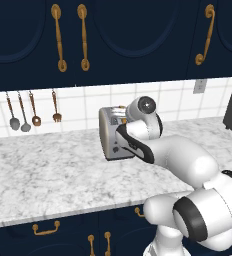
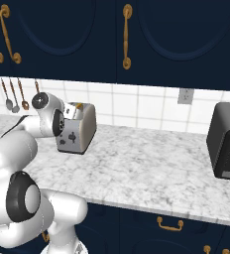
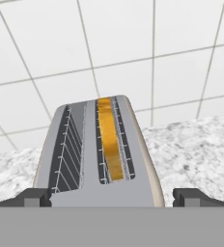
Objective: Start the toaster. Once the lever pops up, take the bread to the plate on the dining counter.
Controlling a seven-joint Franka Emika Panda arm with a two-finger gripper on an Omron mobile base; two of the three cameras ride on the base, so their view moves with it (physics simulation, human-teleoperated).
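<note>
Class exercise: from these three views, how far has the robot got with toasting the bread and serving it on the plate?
Done: the bread sits in one slot of the toaster. In hand: the gripper hangs right over the toaster's near end, jaws open, holding nothing. Left: whether the lever is down cannot be told; the bread is not yet lifted out or carried to the plate.

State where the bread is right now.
The bread sits inside the toaster, in the right-hand slot as the hand view shows it; the slot beside it is empty. The toaster stands on the marbled counter near the tiled wall.
</note>
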